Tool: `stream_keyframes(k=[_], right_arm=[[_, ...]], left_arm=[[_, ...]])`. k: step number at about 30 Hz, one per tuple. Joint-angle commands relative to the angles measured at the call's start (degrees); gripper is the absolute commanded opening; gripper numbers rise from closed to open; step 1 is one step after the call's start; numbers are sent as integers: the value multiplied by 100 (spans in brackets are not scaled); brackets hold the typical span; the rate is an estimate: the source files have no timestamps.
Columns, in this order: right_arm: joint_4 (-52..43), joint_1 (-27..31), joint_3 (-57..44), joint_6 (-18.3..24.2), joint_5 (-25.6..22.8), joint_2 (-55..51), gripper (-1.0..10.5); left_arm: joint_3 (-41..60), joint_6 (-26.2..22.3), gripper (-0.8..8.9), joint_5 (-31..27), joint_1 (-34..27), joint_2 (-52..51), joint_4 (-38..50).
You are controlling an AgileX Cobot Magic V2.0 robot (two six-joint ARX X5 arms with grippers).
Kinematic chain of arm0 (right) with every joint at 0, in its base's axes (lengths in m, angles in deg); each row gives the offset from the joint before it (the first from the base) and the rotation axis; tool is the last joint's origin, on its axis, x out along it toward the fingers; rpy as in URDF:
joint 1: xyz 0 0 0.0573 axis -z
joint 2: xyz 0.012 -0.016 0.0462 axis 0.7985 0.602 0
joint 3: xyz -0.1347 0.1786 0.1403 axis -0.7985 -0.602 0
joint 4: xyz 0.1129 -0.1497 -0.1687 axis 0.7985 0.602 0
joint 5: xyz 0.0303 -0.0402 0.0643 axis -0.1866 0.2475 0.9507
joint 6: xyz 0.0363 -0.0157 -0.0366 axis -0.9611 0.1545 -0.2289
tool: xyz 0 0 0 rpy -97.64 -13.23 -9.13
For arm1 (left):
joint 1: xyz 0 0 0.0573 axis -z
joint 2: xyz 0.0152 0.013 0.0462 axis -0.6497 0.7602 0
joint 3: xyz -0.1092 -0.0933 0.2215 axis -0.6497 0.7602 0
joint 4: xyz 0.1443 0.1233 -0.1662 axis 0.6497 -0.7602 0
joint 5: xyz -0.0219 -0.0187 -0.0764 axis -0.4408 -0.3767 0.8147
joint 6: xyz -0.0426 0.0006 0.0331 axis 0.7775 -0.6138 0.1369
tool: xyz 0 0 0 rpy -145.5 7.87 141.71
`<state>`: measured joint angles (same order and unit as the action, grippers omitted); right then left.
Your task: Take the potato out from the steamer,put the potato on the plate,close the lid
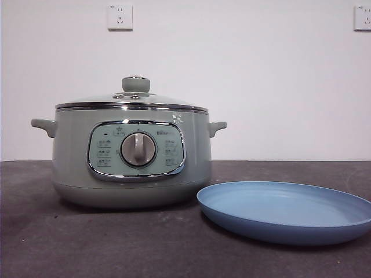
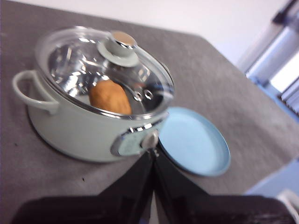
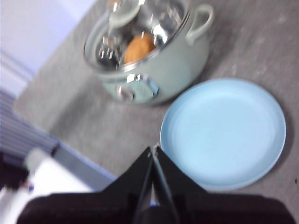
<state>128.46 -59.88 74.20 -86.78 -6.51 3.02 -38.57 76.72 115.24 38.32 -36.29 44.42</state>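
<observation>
The sage-green steamer stands left of centre with its glass lid shut on it. The orange-brown potato lies inside, seen through the glass in both wrist views. The empty light blue plate lies to the right of the pot, close to its base. My left gripper is shut and hovers high above the table, short of the pot's control panel. My right gripper is shut and hovers above the plate's near edge. Neither arm shows in the front view.
The dark grey table ends at an edge near the plate in the left wrist view. A white wall with two sockets stands behind. A white object sits off the table's edge in the right wrist view.
</observation>
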Motion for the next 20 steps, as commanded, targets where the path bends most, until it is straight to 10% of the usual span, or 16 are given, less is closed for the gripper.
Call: stream_keyframes(k=[1,12,17,20], right_arm=[[466,-153,304,697,20,243,-12],[883,-623,525,894,11,538,13],[881,-625,525,885,9,538,404],[881,-625,525,848,9,538,602]], left_arm=[[-280,-704,-8,190,7,197,-457],[-741,-1209,21,181,118,494,-1252],[-743,-1187,577,162,118,494,-1272],[-743,-1187,629,162,118,494,-1263]])
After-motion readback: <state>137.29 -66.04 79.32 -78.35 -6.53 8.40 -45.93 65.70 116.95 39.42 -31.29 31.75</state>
